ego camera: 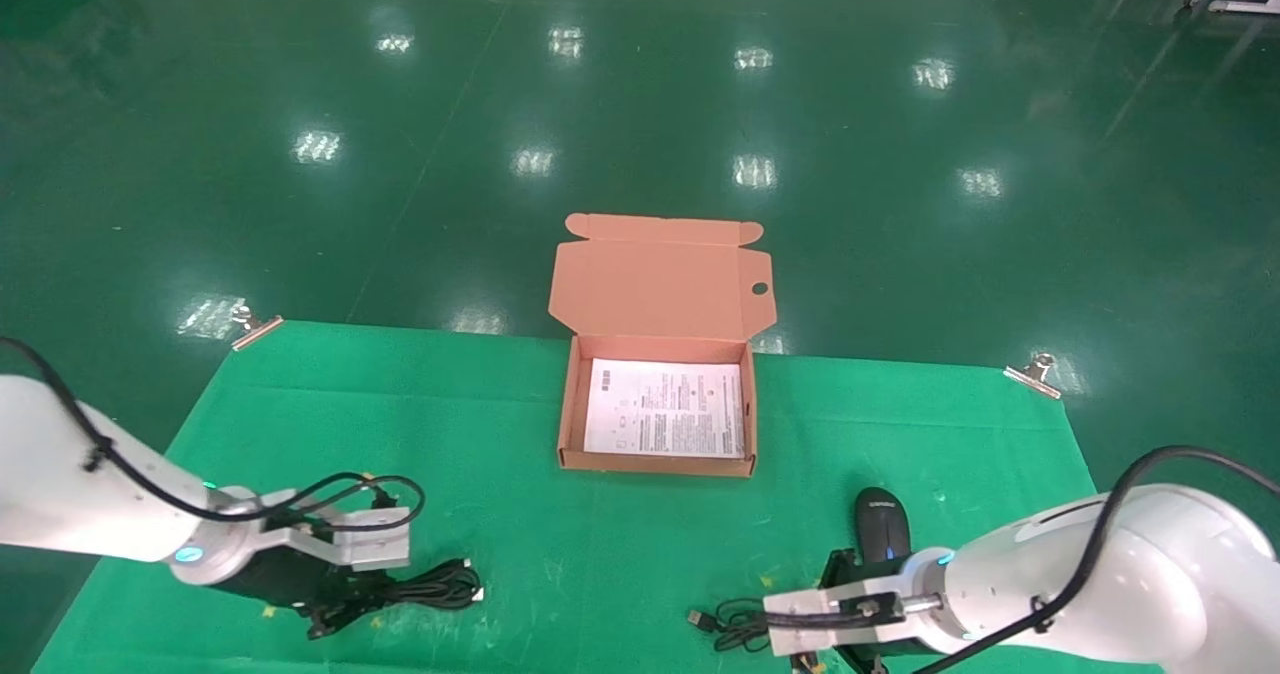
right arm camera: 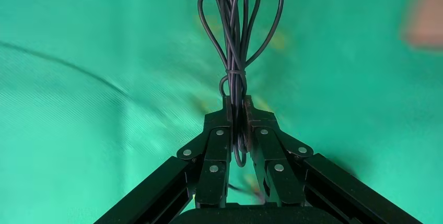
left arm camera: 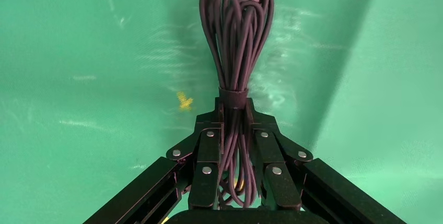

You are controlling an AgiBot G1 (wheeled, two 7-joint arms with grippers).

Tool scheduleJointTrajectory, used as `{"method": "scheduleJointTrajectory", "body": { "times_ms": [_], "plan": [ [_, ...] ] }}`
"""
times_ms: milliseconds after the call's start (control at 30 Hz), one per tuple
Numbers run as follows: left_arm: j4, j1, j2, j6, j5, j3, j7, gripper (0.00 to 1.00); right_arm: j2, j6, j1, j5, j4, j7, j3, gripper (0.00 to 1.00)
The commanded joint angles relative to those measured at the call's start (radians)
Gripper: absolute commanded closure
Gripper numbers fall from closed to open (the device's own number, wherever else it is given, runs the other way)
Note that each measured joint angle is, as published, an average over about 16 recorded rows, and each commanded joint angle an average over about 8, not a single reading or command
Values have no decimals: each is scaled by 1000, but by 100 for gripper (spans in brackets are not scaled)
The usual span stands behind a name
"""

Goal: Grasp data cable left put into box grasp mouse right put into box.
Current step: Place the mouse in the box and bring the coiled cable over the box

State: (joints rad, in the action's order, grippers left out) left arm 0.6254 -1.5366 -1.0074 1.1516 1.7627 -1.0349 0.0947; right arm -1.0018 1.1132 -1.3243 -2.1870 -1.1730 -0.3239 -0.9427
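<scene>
1. Data cable [left arm camera: 236, 41] is near the table's front-left corner, bundled in loops with a tie round the middle; presumably laid on the left side so the left arm can reach it.
2. Left gripper [left arm camera: 235, 130] closed on that bundle just below the tie, loops running between the fingers [left arm camera: 208, 153]; bundle appears to hang just above the green cloth [ego camera: 520, 514].
3. Mouse [ego camera: 882, 524] sits near the front edge, right of centre, just beside the right arm.
4. Right gripper [right arm camera: 236, 125] pinched shut on the thin mouse cord [right arm camera: 236, 36], not on the mouse body.
5. Box [ego camera: 572, 404] stands open at the middle of the far edge, flap folded back, white sheet [ego camera: 665, 409] inside; neither item in it yet.
</scene>
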Motion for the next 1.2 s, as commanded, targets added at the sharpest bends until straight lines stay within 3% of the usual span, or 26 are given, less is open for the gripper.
{"method": "scheduleJointTrajectory", "body": {
  "times_ms": [33,267,467,900,1200],
  "plan": [
    [15,-10,17,18,-11,5,-10,100,9,8,-7,3,-5,-12,5,100],
    [280,-84,152,28,-24,54,60,100,116,-5,-109,-57,-151,-186,105,100],
    [457,-142,194,-33,14,89,130,100,98,-55,-230,-81,-173,-222,168,100],
    [494,-238,79,-186,142,109,165,100,-101,-213,-379,-85,-88,-225,213,100],
    [458,-285,18,-254,213,115,192,100,-208,-297,-461,-33,6,-167,225,100]
  ]
}}
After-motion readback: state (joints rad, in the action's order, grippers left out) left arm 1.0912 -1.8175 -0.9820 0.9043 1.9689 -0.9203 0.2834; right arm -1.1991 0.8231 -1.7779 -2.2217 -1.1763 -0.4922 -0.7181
